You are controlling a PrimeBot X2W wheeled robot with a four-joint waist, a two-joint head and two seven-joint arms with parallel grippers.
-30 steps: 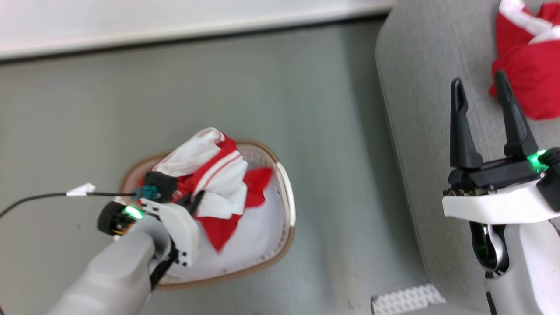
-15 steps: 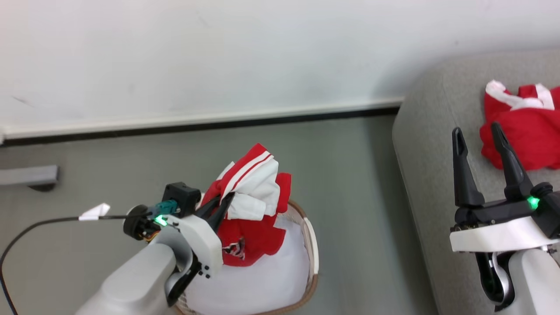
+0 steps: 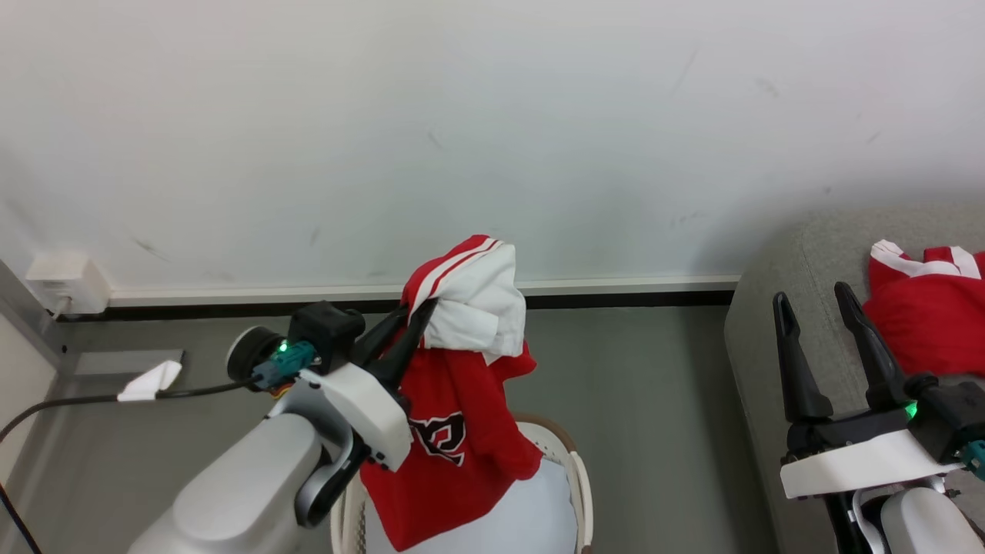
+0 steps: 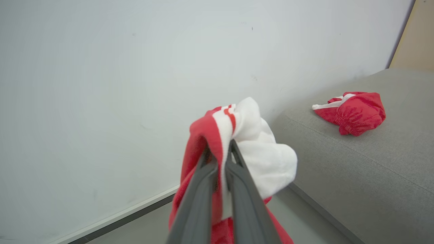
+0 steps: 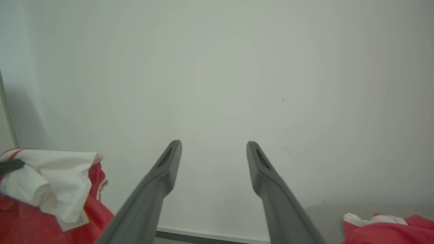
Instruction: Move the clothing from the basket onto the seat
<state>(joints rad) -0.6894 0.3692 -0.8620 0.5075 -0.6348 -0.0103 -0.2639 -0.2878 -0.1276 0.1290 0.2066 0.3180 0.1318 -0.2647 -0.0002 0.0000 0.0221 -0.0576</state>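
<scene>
The basket (image 3: 582, 492) was mostly hidden. The bottom edge of the head view cut it off, and the hanging garment and the left forearm covered its far left side. Only a stretch of brown rim and perforated cream wall showed, with a white liner (image 3: 531, 519) inside. The black-and-white lettering on the red jersey (image 3: 454, 438) was partly folded under and unreadable. A second red garment (image 3: 923, 331) with white stripes lay crumpled on the sofa (image 3: 758, 400), cut by the right edge of the head view. The left wrist view showed it whole, resting on the cushion close to the edge. The left end effector (image 3: 419, 309) had its fingers pressed together on a bunched fold of the jersey's white and striped part. The jersey hung free beneath it, over the basket and against the white wall (image 3: 492, 115). Whether its lower hem touched the rim could not be told. Grey floor (image 3: 654, 400) lay between the jersey and the sofa. The right end effector (image 3: 812, 292) had its fingers wide apart with nothing between them. It was poised over the sofa's near end, close to the second red garment but clear of it.
</scene>
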